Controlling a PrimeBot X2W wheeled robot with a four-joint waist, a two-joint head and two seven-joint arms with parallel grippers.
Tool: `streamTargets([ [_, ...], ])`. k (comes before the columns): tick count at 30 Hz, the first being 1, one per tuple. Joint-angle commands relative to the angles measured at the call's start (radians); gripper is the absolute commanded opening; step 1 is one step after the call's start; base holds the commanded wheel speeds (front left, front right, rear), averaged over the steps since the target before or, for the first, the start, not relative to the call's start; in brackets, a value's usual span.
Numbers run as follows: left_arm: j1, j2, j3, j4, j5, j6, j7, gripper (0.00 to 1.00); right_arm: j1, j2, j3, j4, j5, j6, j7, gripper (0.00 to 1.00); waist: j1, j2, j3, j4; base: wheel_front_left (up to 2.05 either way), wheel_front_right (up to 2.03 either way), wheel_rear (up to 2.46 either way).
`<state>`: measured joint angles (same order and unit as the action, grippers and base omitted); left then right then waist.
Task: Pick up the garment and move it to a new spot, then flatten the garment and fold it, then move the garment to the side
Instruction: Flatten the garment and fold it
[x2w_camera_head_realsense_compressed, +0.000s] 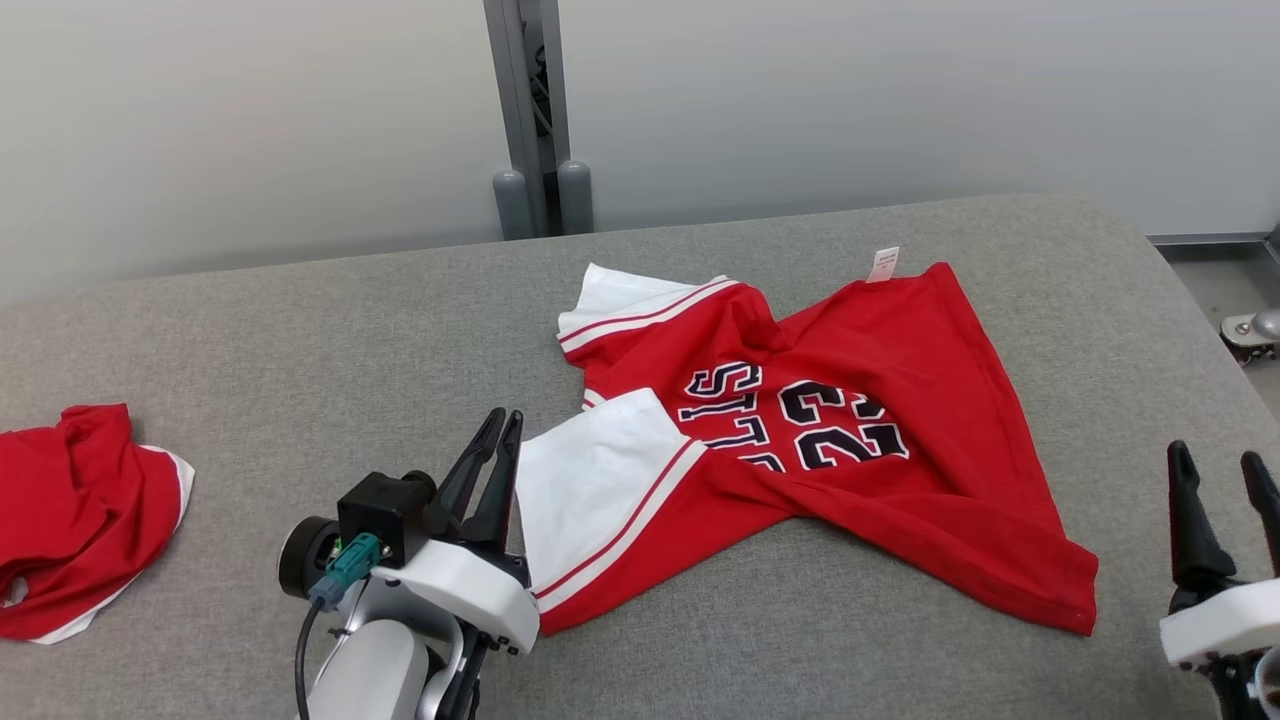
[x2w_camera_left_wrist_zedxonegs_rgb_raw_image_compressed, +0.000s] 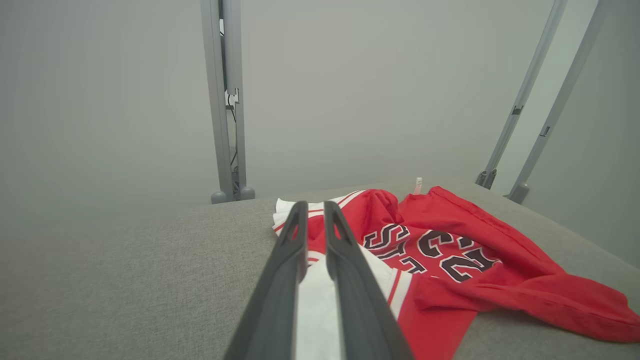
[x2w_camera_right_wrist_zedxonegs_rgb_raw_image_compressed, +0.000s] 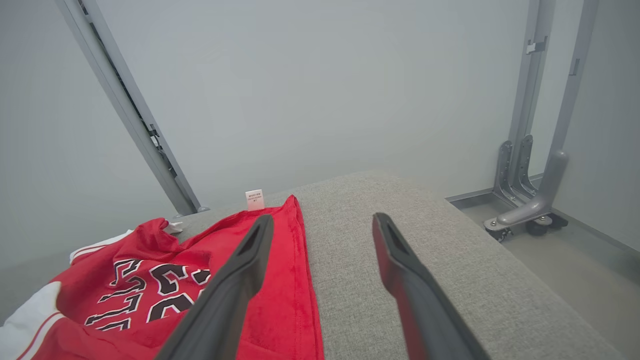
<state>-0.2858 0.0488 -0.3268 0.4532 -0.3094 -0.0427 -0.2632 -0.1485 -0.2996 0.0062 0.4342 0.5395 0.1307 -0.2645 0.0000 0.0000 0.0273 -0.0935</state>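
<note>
The garment (x2w_camera_head_realsense_compressed: 900, 400) is a red jersey with white sleeves and black lettering, lying crumpled and partly spread across the middle of the grey table (x2w_camera_head_realsense_compressed: 300, 330). A small white tag sticks up at its far edge. My left gripper (x2w_camera_head_realsense_compressed: 504, 418) hovers at the near white sleeve's left edge, its fingers only a narrow gap apart and holding nothing. In the left wrist view that gripper (x2w_camera_left_wrist_zedxonegs_rgb_raw_image_compressed: 314, 206) points over the sleeve toward the jersey (x2w_camera_left_wrist_zedxonegs_rgb_raw_image_compressed: 450, 220). My right gripper (x2w_camera_head_realsense_compressed: 1218, 470) stands wide open and empty, right of the jersey's near hem. In the right wrist view this gripper (x2w_camera_right_wrist_zedxonegs_rgb_raw_image_compressed: 322, 222) has the jersey (x2w_camera_right_wrist_zedxonegs_rgb_raw_image_compressed: 280, 280) to its left.
A second red garment (x2w_camera_head_realsense_compressed: 80, 500) with white trim lies bunched at the table's left edge. A grey post (x2w_camera_head_realsense_compressed: 535, 120) stands behind the table against the pale wall. The table's rounded right end drops to the floor, where a metal caster foot (x2w_camera_head_realsense_compressed: 1255, 335) sits.
</note>
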Motion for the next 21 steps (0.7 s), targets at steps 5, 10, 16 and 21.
streamTargets([
  [5,0.014,0.004,-0.001,-0.009,-0.002,0.006,-0.001,0.16,0.071,0.082,-0.033,-0.022,0.018,0.0,0.0,1.0,0.0,0.0,0.0,0.005,0.0,0.0,0.0],
  [10,0.024,0.004,0.004,-0.01,0.003,0.007,-0.001,0.16,0.124,0.128,0.006,0.027,0.007,0.0,0.0,1.0,0.0,0.0,0.006,0.002,0.0,0.0,0.0],
  [16,0.019,0.004,0.001,-0.009,0.008,0.005,-0.001,0.16,0.107,0.161,0.017,0.132,0.074,0.0,-0.001,1.0,0.0,0.0,0.015,-0.004,0.0,0.0,0.0],
  [21,0.017,0.004,-0.01,-0.011,0.005,0.002,-0.001,0.17,0.074,0.167,0.022,0.204,0.151,0.0,0.0,1.0,0.0,0.0,0.02,0.004,0.0,0.0,0.0],
])
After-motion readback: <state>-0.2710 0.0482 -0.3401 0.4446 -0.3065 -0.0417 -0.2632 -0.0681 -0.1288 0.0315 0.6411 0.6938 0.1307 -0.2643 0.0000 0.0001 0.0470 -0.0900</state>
